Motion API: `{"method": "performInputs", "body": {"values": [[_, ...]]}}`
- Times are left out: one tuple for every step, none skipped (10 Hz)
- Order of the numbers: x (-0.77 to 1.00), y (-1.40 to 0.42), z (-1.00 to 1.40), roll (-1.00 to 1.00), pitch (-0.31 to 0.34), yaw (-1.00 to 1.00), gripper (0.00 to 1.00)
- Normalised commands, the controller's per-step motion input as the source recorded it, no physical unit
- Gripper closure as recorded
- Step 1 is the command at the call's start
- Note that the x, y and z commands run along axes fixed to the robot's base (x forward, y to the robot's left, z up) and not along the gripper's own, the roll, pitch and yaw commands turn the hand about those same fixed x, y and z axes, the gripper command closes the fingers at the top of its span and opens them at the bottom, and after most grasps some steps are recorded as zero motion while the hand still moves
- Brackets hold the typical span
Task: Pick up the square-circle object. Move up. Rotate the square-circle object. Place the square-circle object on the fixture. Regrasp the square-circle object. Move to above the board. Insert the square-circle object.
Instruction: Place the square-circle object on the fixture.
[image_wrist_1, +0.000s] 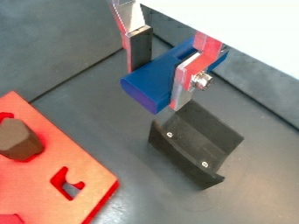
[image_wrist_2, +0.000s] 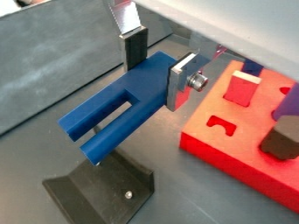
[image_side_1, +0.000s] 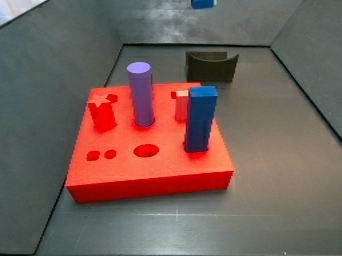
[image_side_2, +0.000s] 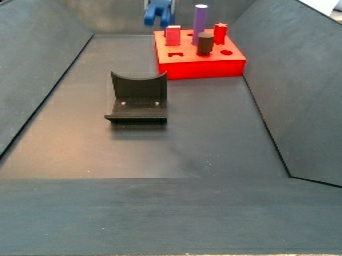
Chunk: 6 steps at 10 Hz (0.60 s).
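My gripper (image_wrist_1: 160, 81) is shut on the square-circle object (image_wrist_1: 149, 87), a dark-blue piece held in the air between the two silver fingers. In a wrist view its forked end (image_wrist_2: 100, 122) sticks out past the jaws. The fixture (image_wrist_1: 197, 144) stands on the grey floor below and slightly ahead of the held piece, apart from it. In both side views the object (image_side_1: 202, 3) shows only at the upper edge, high above the fixture (image_side_1: 211, 66), and the gripper's body is cut off. The red board (image_side_1: 147, 150) lies beside the fixture.
A tall purple cylinder (image_side_1: 139, 95), a tall blue square post (image_side_1: 201, 118) and shorter red pegs (image_side_1: 102, 113) stand on the board. Grey walls (image_side_2: 54, 70) enclose the floor on all sides. The fixture (image_side_2: 136, 98) sits mid-floor.
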Motion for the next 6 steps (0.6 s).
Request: {"method": "performInputs", "body": {"values": [[0.71,0.8,-0.16,-1.0,0.137,0.0,1.0],[0.62,0.62,-0.09,-1.0,0.152,-0.01,1.0],[0.55,0.43,-0.04,-1.0,0.171,-0.02,1.0],[0.49,0.26,-0.04,-1.0,0.178,-0.03,1.0],[0.42,0.06,-0.04,-1.0,0.182,-0.05,1.0],[0.36,0.05,-0.03,-1.0,0.191,-0.07,1.0]]}}
